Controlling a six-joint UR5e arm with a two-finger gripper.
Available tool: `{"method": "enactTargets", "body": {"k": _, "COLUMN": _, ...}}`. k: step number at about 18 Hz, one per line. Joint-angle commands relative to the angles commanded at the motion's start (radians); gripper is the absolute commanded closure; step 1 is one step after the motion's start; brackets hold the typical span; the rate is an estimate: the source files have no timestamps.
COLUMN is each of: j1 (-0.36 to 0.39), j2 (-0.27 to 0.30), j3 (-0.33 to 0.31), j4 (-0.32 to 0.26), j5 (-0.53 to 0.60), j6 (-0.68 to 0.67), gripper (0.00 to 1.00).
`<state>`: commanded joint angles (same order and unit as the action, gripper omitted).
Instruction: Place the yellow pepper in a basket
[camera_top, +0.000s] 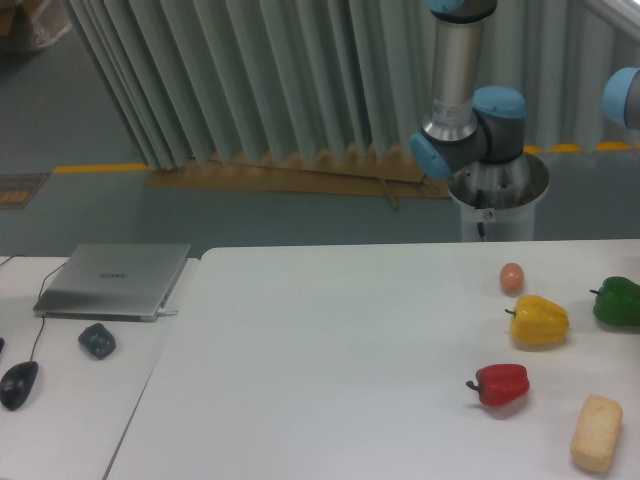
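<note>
Item: yellow pepper (540, 321), lying on its side near the right edge of the counter (330, 350), stem toward the left, untouched. Close neighbours: small egg (512, 278) just behind it, green pepper (618, 301) just to its right at the counter's right edge and partly cut off, red pepper (501, 384) near its front, pale bread roll (597, 432) toward the front right corner. Risks, as I judge them: a glossy, lumpy skin may slip my fingers; a wide approach may knock the egg rolling or catch the wrong pepper. Not in view: my end effector, so its state is unknown; only my arm's base and lower links (470, 120) show. No basket is visible anywhere.
</note>
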<state>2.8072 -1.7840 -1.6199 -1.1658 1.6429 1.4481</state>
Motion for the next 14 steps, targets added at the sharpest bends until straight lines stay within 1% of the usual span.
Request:
{"method": "enactTargets", "body": {"k": 4, "j1": 0.000, "j2": 0.002, "j3": -0.005, "j4": -0.035, "j5": 0.002, "j6": -0.002, "gripper": 0.00}}
{"method": "enactTargets", "body": {"k": 8, "j1": 0.000, "j2": 0.003, "j3": -0.006, "j4": -0.035, "j5": -0.002, "j6": -0.009, "gripper": 0.00}}
{"method": "enactTargets", "body": {"k": 10, "j1": -0.015, "j2": 0.005, "j3": -0.006, "j4": -0.035, "j5": -0.005, "j6": -0.014, "gripper": 0.00}}
{"method": "enactTargets", "body": {"k": 13, "j1": -0.058, "j2": 0.005, "j3": -0.006, "j4": -0.037, "j5": -0.031, "j6": -0.028, "gripper": 0.00}}
{"method": "enactTargets", "body": {"k": 14, "j1": -0.087, "j2": 0.005, "j3": -0.006, "j4": -0.055, "j5": -0.034, "j6": -0.028, "gripper": 0.00}}
